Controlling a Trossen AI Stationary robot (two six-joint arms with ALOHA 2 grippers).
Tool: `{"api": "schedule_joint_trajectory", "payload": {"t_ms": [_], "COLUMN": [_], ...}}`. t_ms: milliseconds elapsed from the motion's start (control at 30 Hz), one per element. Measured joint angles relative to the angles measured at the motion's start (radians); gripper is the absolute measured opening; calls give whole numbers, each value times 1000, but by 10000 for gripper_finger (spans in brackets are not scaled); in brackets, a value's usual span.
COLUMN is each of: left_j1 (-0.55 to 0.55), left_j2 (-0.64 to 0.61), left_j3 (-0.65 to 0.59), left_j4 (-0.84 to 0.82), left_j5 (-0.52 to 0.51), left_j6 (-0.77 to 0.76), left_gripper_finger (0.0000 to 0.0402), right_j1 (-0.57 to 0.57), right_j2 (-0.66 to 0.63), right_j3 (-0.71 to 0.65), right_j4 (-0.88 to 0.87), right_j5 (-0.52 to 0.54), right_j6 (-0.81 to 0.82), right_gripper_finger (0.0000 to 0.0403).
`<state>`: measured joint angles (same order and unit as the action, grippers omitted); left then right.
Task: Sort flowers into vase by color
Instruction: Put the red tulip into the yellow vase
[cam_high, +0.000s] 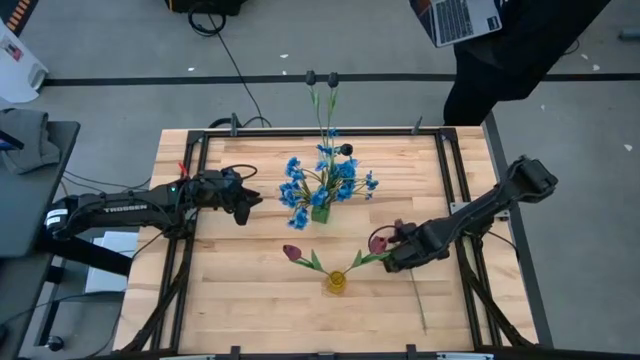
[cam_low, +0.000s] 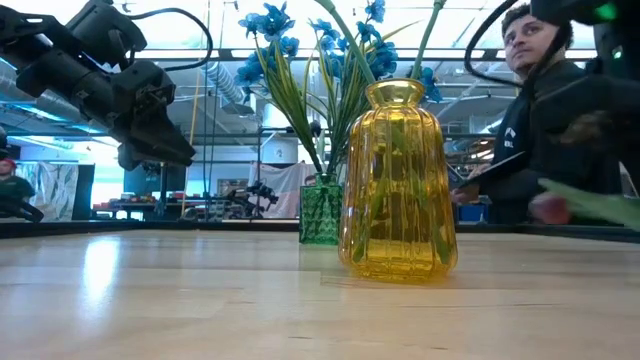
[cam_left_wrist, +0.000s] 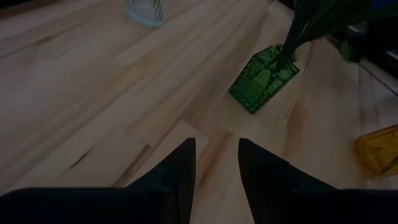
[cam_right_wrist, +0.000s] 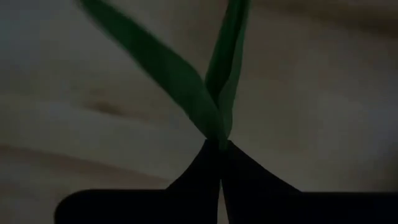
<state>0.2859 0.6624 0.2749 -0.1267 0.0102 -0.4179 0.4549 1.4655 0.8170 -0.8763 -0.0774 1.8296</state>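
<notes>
Three glass vases stand on your pale wooden counter (cam_high: 250, 300): a clear one, a small green square vase (cam_high: 320, 212) crowded with bright blue blossom sprays (cam_high: 325, 180), and, at six o'clock from it, a ribbed yellow bottle-shaped vase (cam_high: 336, 282) holding two dark red tulip-like buds (cam_high: 292, 252), one leaning toward ten o'clock and one toward two o'clock. Your right gripper (cam_high: 388, 252) sits at about two o'clock from the yellow vase, just beside it, with its fingers pressed together on the green stem of a third dark red bud (cam_high: 378, 242); the right wrist view shows the stem and a leaf pinched right at the fingertips. That stem's lower end trails away toward five o'clock on the boards. Your left gripper (cam_high: 243, 208) hovers above the counter at nine o'clock from the green vase, fingers partly spread and holding nothing. Two thin dark-headed stems (cam_high: 322, 90) stand upright, their tops showing past the counter's far edge at twelve o'clock. Beyond that edge, a person in dark clothing (cam_low: 560, 130) stands near the far right corner.
</notes>
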Motion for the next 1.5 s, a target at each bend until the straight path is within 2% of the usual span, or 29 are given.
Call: {"api": "schedule_joint_trajectory", "payload": {"t_ms": [200, 367, 567, 767, 900, 1000, 1200, 1500], "left_j1": [0, 0, 0, 0, 0, 0, 0, 0], "left_j2": [0, 0, 0, 0, 0, 0, 0, 0], "left_j3": [0, 0, 0, 0, 0, 0, 0, 0], "left_j4": [-3, -2, -1, -2, -2, -5, -40, -82], "left_j5": [-1, -2, -2, -2, -2, -2, -1, 9], "left_j6": [0, 6, 15, 14, 14, 14, 14, 14], "left_gripper_finger": [127, 127, 127, 127, 127, 127, 127, 127], "right_j1": [0, 0, 0, 0, 0, 0, 0, 2], "right_j2": [-117, -223, -310, -343, -341, -339, -325, -286], "right_j3": [65, 127, 183, 200, 199, 199, 199, 199], "right_j4": [-247, -408, -422, -374, -213, -41, 238, 469], "right_j5": [168, 439, 795, 1002, 1121, 1151, 1138, 1044], "right_j6": [62, 161, 154, 116, 9, -150, -480, -690], "right_gripper_finger": [13, 13, 12, 12, 12, 12, 12, 12]}}
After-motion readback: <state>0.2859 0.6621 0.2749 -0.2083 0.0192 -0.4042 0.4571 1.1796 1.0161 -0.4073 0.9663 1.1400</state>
